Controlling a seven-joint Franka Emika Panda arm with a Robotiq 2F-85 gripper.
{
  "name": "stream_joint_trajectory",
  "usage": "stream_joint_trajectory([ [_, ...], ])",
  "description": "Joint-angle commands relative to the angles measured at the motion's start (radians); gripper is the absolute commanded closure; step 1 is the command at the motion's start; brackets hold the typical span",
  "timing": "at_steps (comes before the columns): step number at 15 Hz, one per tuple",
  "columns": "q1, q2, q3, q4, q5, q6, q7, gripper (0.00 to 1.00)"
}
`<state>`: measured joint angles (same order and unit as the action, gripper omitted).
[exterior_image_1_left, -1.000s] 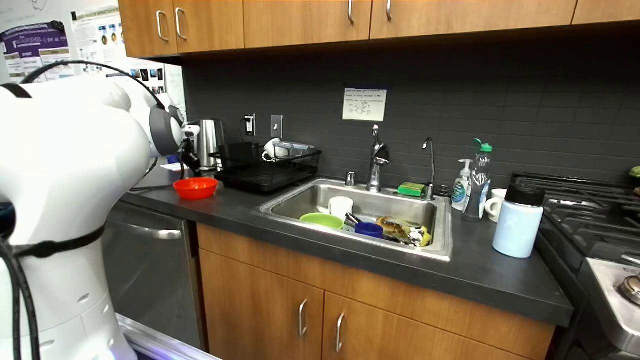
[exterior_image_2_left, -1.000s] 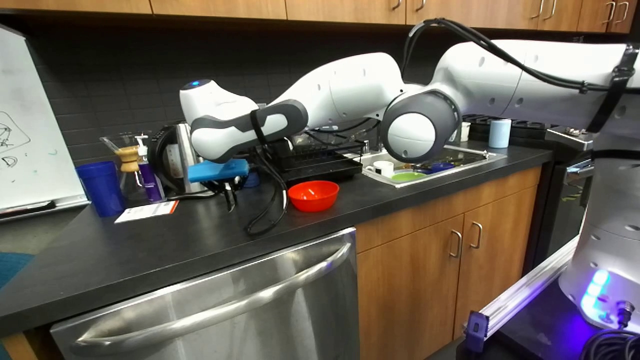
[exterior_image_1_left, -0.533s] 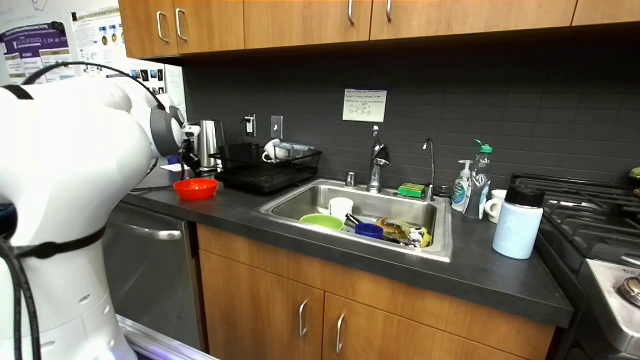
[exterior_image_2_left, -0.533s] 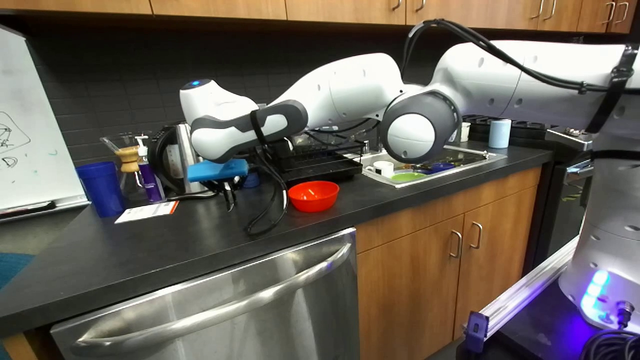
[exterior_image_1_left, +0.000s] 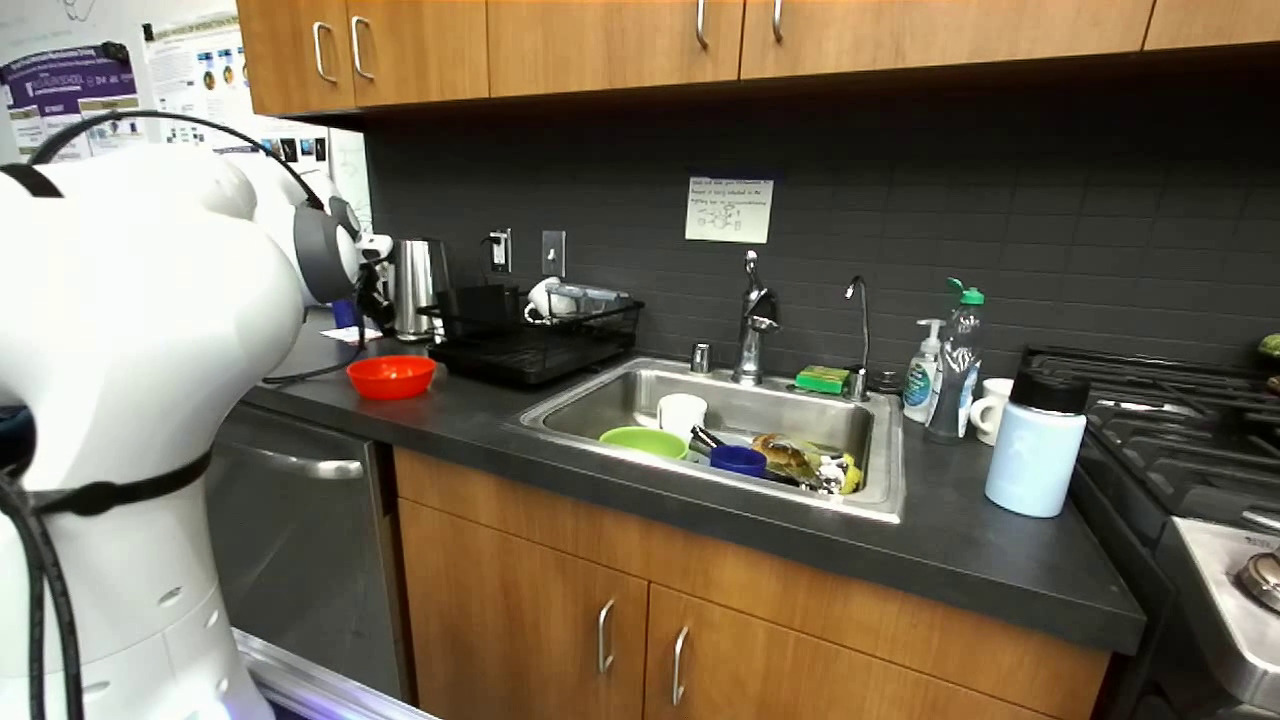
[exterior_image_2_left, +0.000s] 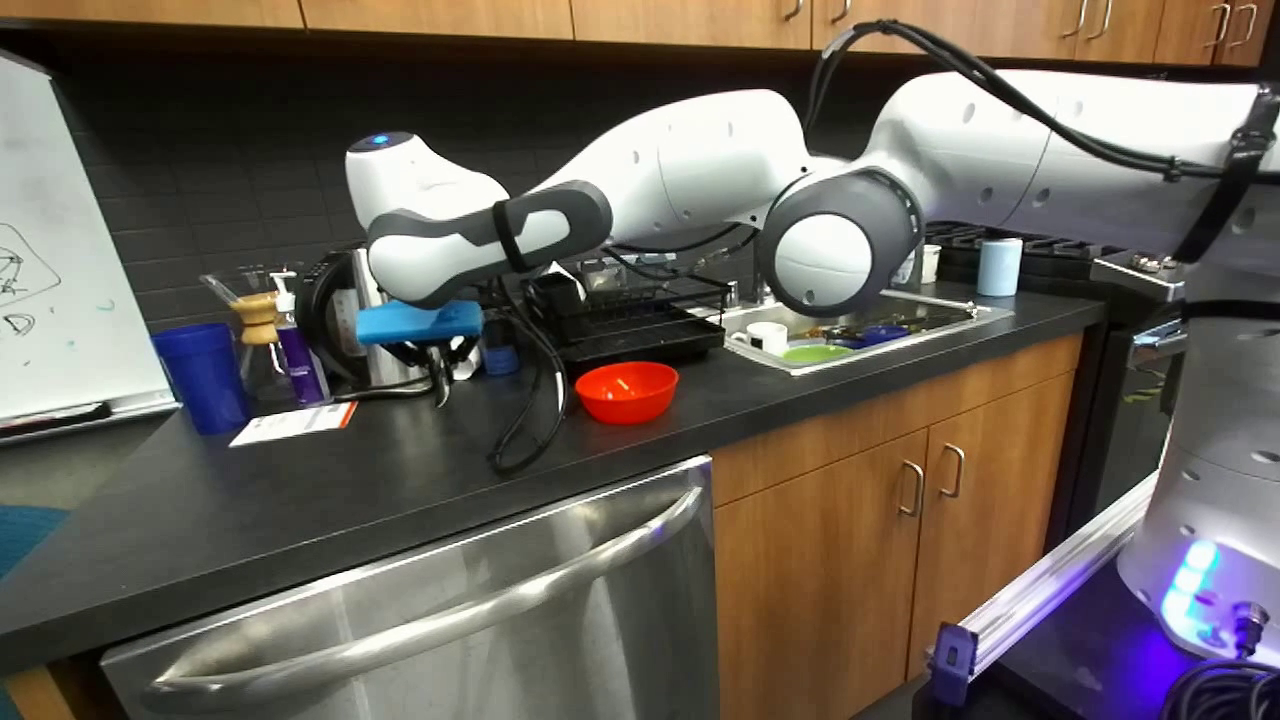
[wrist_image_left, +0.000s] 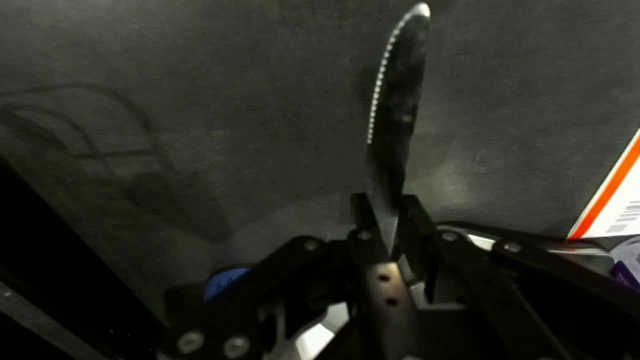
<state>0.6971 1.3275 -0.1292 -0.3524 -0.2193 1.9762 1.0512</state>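
Note:
My gripper (wrist_image_left: 382, 210) is shut on a metal knife (wrist_image_left: 400, 90) with a serrated edge. The blade points away from the fingers, over the dark counter. In an exterior view the gripper (exterior_image_2_left: 440, 362) hangs under its blue mount, above the counter (exterior_image_2_left: 300, 520), and the knife (exterior_image_2_left: 441, 390) points down. A red bowl (exterior_image_2_left: 627, 392) stands on the counter to the right of it there; the bowl also shows in an exterior view (exterior_image_1_left: 391, 377). In that view the gripper is small and dark, and its fingers are hard to make out. The knife's handle end is hidden between the fingers.
A kettle (exterior_image_2_left: 370, 320), a purple bottle (exterior_image_2_left: 300, 350), a blue cup (exterior_image_2_left: 203, 378) and a white-orange card (exterior_image_2_left: 292, 424) lie near the gripper. A black dish rack (exterior_image_1_left: 520, 355) stands beside the sink (exterior_image_1_left: 893, 460), which holds several dishes. A loose cable (exterior_image_2_left: 510, 440) hangs from the arm.
The arm and gripper have risen a little, with the knife still held, and shifted slightly left in one exterior view. The bowl and other things have not moved.

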Motion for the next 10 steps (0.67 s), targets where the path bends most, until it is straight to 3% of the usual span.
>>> stream_joint_trajectory([
  [1, 0.019, -0.026, -0.032, 0.0, -0.025, -0.028, -0.011, 0.96],
  [10, 0.052, -0.099, -0.121, 0.001, -0.115, -0.018, 0.034, 0.96],
])
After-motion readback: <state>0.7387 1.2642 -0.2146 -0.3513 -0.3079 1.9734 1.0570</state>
